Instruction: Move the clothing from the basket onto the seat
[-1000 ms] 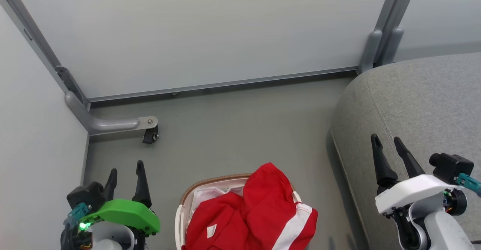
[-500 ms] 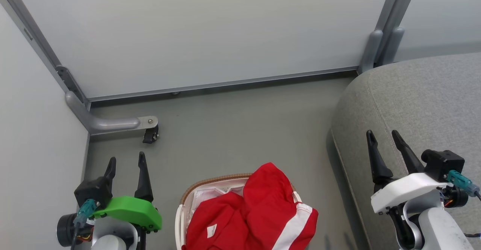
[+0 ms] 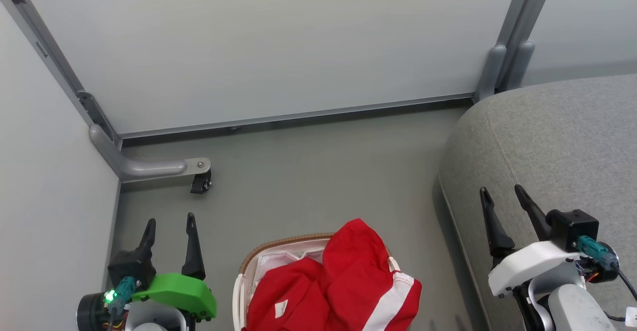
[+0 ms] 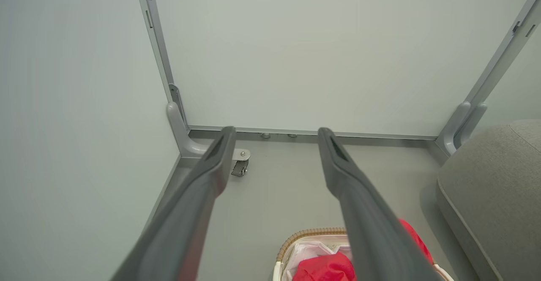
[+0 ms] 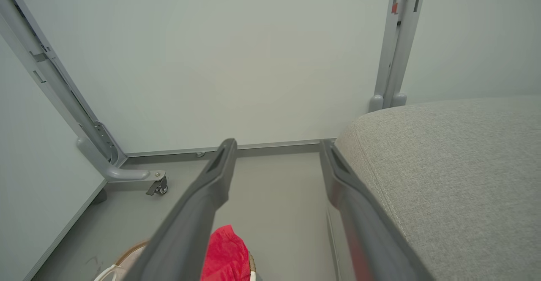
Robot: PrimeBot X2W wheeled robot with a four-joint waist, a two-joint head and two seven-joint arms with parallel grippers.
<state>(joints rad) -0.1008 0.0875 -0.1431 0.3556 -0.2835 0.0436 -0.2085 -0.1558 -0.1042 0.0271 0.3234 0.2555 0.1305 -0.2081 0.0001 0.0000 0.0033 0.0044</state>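
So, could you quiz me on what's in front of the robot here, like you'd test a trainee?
1. True or false: the clothing already lies on the seat.
2. On which side of the basket is the seat? A: the robot's left. B: the robot's right.
3. Fill in: the left pincer and the right pincer are both ___ and hold nothing.

Key: 1 false, it is heaped in the basket, spilling over its rim. 2 B. 3 open.
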